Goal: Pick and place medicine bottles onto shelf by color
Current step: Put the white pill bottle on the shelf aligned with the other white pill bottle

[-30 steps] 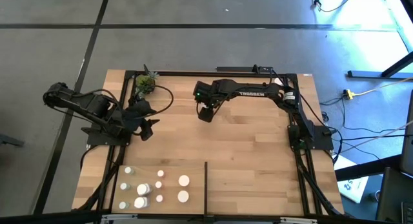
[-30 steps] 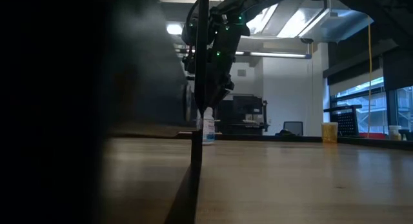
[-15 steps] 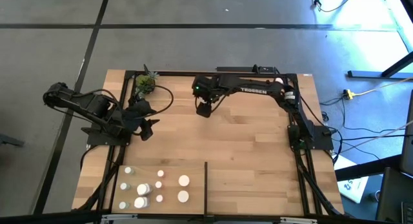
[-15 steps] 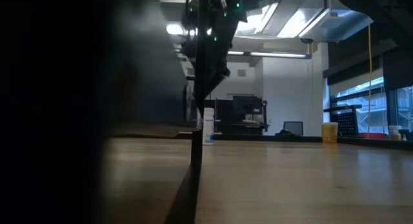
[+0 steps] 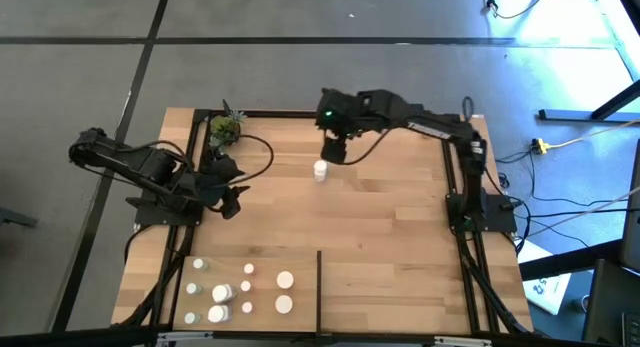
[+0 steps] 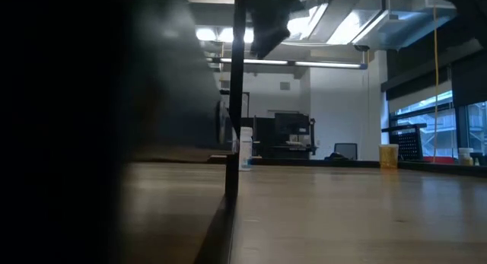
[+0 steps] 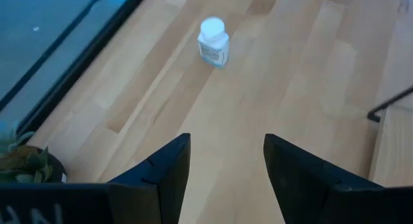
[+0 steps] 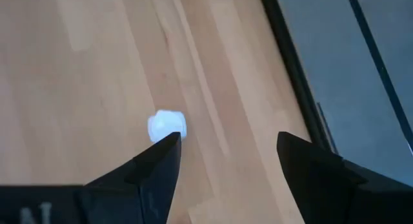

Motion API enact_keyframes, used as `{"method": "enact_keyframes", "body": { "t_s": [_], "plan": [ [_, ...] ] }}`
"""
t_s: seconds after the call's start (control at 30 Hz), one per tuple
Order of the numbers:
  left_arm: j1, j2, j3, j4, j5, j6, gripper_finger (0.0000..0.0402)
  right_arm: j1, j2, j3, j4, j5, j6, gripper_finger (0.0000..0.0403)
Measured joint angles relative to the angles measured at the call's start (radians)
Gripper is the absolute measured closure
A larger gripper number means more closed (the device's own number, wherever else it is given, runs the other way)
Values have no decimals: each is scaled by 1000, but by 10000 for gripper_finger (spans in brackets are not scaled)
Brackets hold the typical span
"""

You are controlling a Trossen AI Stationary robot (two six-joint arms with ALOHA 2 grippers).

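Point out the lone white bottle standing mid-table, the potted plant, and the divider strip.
lone white bottle (image 5: 320, 169), high view, on its white cap.
potted plant (image 5: 226, 128), high view, on the green leaves.
divider strip (image 5: 319, 287), high view, midway along the thin black bar.

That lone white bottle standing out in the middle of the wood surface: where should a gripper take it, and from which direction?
Grip the small white-capped white medicine bottle across its round body just below the cap, coming straight down. It stands upright and alone on the light-wood planked table top, so nothing blocks either finger. The right gripper hangs open beside it and looks best placed; the left gripper, also open, is farther off.
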Motion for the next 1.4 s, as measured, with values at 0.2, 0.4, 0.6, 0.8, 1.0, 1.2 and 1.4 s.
{"method": "enact_keyframes", "body": {
  "t_s": [0.2, 0.4, 0.6, 0.8, 1.0, 1.2, 1.4],
  "plan": [
    [0, 31, 0, 65, -37, 54, 211, 11, -152, -106, -5, 35, 11, 146],
    [36, 69, 2, 166, -14, 157, 211, 58, -356, -383, 109, 221, 113, 146],
    [164, 116, 0, 305, 125, 385, 211, 108, -525, -593, 278, 226, 144, 146],
    [336, 190, 2, 465, 329, 655, 211, 138, -599, -690, 301, 227, 186, 146],
    [471, 291, 0, 557, 553, 834, 211, 161, -609, -723, 301, 226, 191, 146],
    [535, 395, 0, 653, 585, 876, 211, 174, -608, -739, 282, 231, 188, 146],
    [577, 465, 0, 684, 589, 891, 211, 174, -604, -739, 289, 234, 147, 146]
  ]
}}
